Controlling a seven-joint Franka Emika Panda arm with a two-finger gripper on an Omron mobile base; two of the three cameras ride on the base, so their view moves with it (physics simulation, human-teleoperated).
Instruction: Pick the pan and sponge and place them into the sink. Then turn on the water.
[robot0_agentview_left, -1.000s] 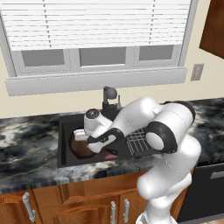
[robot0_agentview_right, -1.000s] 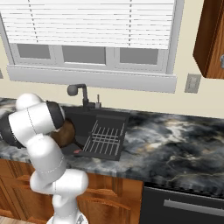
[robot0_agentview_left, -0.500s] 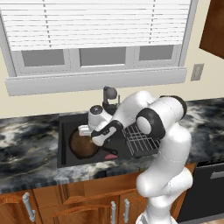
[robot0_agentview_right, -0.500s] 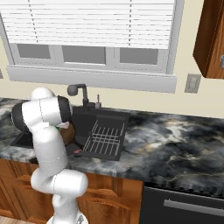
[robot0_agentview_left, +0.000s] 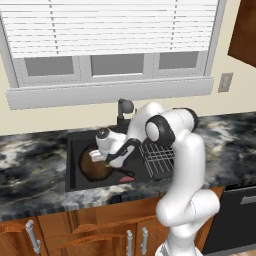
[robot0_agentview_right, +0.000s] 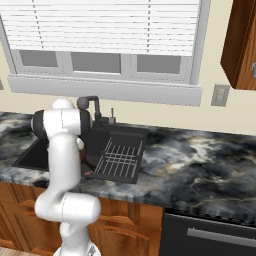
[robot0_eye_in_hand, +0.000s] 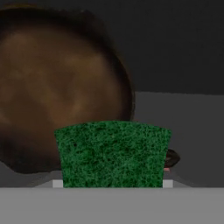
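While the arm has swung lower over the sink (robot0_agentview_left: 75, 150), the gripper (robot0_agentview_left: 111, 159) stays clamped on the sponge (robot0_eye_in_hand: 113, 154) above the pan (robot0_agentview_left: 95, 167) lying in the basin; lowering it onto the pan comes next.

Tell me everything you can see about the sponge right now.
The sponge is a small block with a rough, speckled dark green face, seen close up in the hand view. It sits in the hand, above the dark brown pan lying in the black sink. Its lower edge is cut off, so no other side shows.
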